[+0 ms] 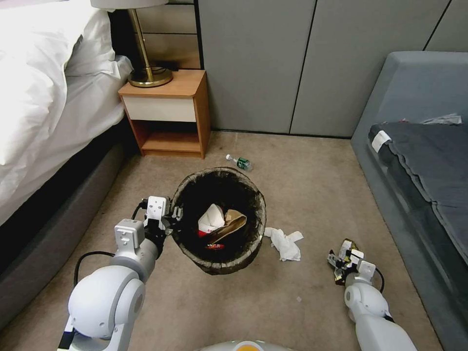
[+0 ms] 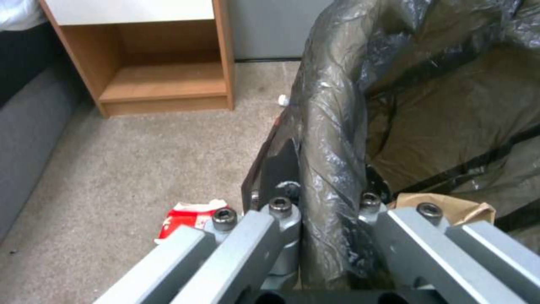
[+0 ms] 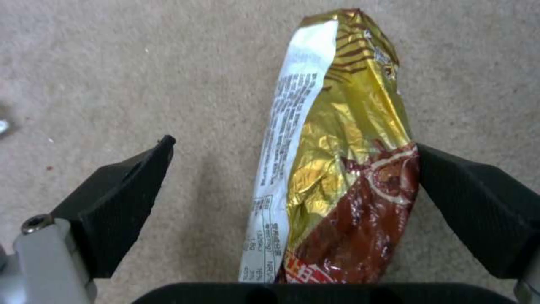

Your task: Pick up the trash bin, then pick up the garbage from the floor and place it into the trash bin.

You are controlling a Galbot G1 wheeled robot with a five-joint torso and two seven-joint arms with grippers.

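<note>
The trash bin [image 1: 219, 253], with a dark bag liner [image 2: 332, 126] over its rim, is held up off the floor. My left gripper [image 1: 171, 218] [image 2: 329, 207] is shut on the rim's near-left side. Inside lie a brown paper bag [image 1: 233, 223], a white-and-red carton [image 1: 210, 219] and a red packet [image 1: 214, 246]. My right gripper [image 1: 343, 261] [image 3: 293, 145] is open, low over the carpet, straddling a gold-and-brown snack wrapper [image 3: 349, 169] [image 1: 348, 243]; one finger pad [image 3: 478, 207] touches it. White tissues [image 1: 285, 243], a green-labelled bottle [image 1: 240, 163] and a red-and-white carton [image 2: 188, 217] lie on the floor.
A wooden nightstand [image 1: 168, 114] [image 2: 163, 80] with a brass lamp [image 1: 146, 73] stands behind the bin. The bed [image 1: 48, 107] runs along the left, a grey sofa [image 1: 419, 161] along the right. Beige carpet [image 1: 302, 195] lies open between them.
</note>
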